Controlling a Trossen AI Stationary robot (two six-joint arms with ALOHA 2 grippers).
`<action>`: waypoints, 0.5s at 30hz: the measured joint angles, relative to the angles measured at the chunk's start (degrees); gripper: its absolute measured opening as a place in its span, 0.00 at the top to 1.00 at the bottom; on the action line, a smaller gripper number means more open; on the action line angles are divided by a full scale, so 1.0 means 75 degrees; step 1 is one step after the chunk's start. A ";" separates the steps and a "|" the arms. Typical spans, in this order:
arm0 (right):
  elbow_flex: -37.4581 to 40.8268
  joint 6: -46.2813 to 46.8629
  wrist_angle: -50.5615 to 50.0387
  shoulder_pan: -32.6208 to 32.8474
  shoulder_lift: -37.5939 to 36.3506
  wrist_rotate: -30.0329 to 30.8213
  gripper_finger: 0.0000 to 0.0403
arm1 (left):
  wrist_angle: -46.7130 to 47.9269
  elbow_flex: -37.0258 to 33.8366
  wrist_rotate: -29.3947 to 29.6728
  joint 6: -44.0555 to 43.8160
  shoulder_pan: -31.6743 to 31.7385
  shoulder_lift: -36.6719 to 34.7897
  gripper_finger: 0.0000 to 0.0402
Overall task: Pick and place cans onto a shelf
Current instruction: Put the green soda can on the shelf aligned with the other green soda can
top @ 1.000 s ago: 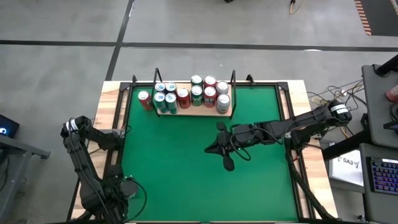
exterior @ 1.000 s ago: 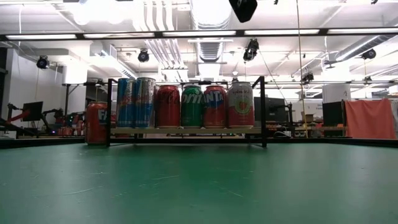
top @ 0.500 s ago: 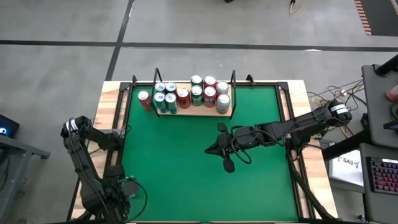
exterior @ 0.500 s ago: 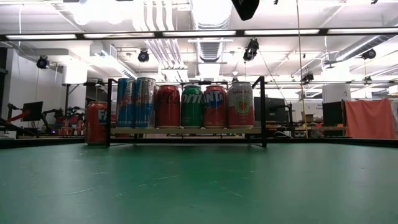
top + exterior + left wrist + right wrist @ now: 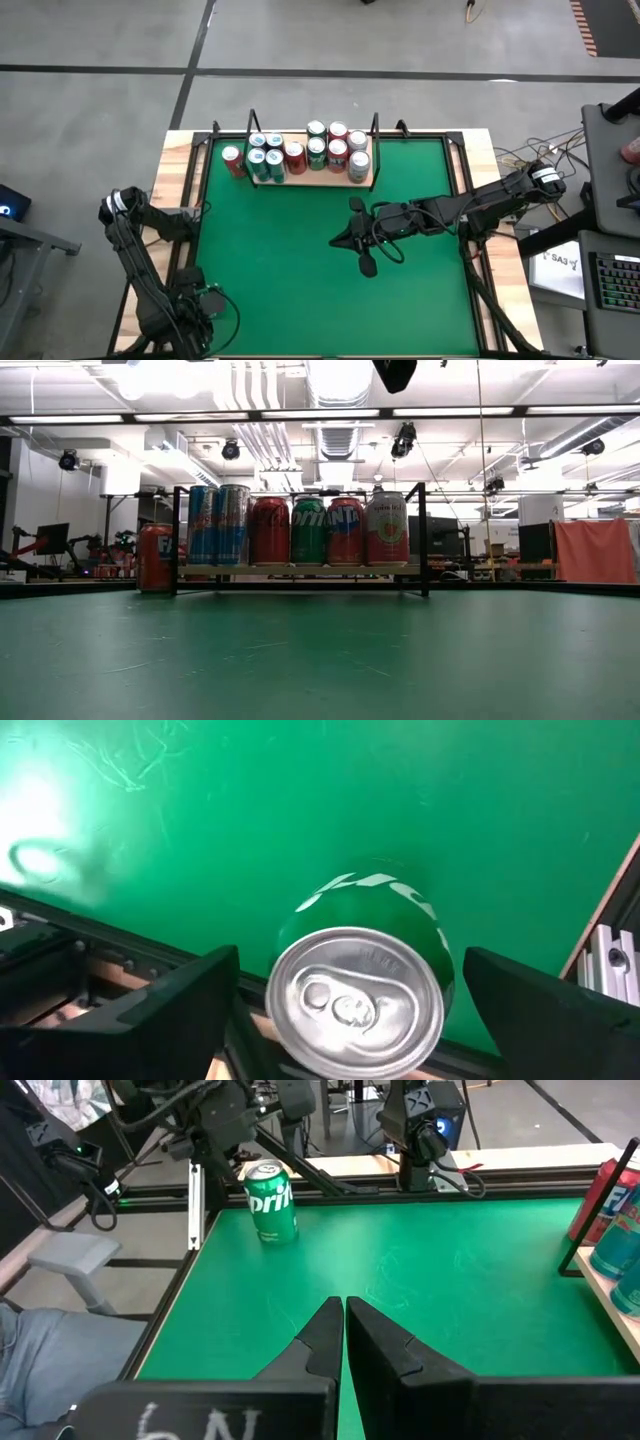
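We are working from the left edge of the counter (image 5: 330, 300), where the left gripper (image 5: 350, 982) is hanging directly above an upright green can (image 5: 358, 988) standing near the counter's near-left corner, close to the black edge rail (image 5: 110, 935). Its jaws are spread wide, one on each side of the can, not touching it. For a sound grasp, we are advising a straight descent that keeps the can centred between the jaws, closing on the body below the rim, then lifting clear of the rail.

Further right, the shelf (image 5: 331, 178) at the counter's far edge is carrying most of the cans (image 5: 316, 153); one red can (image 5: 232, 160) is standing beside its left end.

The right gripper (image 5: 358, 238) is waiting mid-counter, jaws pressed together and empty.
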State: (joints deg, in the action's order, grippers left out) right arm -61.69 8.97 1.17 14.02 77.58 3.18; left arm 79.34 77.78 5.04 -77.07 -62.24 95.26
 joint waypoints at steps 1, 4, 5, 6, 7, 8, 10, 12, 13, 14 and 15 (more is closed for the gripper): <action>0.0000 0.0002 0.0003 0.0000 0.0000 0.0000 0.98 | -0.0074 -0.0054 0.0000 0.0002 0.0000 0.0000 0.08; 0.0000 0.0002 0.0000 0.0000 0.0000 0.0001 0.98 | -0.0249 -0.0249 0.0002 -0.0004 0.0000 0.0000 0.08; 0.0000 0.0000 0.0000 0.0000 0.0000 0.0003 0.98 | -0.0321 -0.0335 -0.0001 -0.0021 0.0000 0.0000 0.08; 0.0000 0.0003 0.0000 0.0000 0.0000 0.0000 0.98 | -0.0430 -0.0428 -0.0001 -0.0034 0.0000 0.0000 0.08; 0.0000 0.0003 0.0003 0.0000 0.0000 0.0000 0.98 | -0.0549 -0.0523 -0.0001 -0.0047 0.0000 0.0000 0.08; 0.0001 0.0003 0.0000 0.0000 0.0000 0.0000 0.98 | -0.0691 -0.0616 -0.0004 -0.0047 0.0000 0.0000 0.08; 0.0000 0.0003 0.0002 0.0000 0.0000 0.0000 0.98 | -0.0954 -0.0774 -0.0006 -0.0026 0.0000 0.0000 0.08; 0.0003 0.0003 0.0000 0.0000 0.0000 0.0000 0.98 | -0.1137 -0.0888 -0.0007 -0.0004 0.0000 0.0000 0.08; 0.0000 0.0003 0.0003 0.0000 0.0000 0.0000 0.98 | -0.1183 -0.0937 -0.0007 -0.0004 0.0000 0.0000 0.08; 0.0000 0.0003 0.0003 0.0000 0.0000 0.0000 0.98 | -0.1184 -0.0975 -0.0007 -0.0016 0.0000 0.0000 0.08; 0.0002 0.0003 0.0003 0.0000 0.0000 0.0000 0.98 | -0.1184 -0.1013 -0.0007 -0.0030 0.0000 0.0000 0.09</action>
State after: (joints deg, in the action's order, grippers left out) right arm -61.68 8.99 1.19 14.02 77.58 3.18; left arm 70.46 70.18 4.99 -77.30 -62.24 95.26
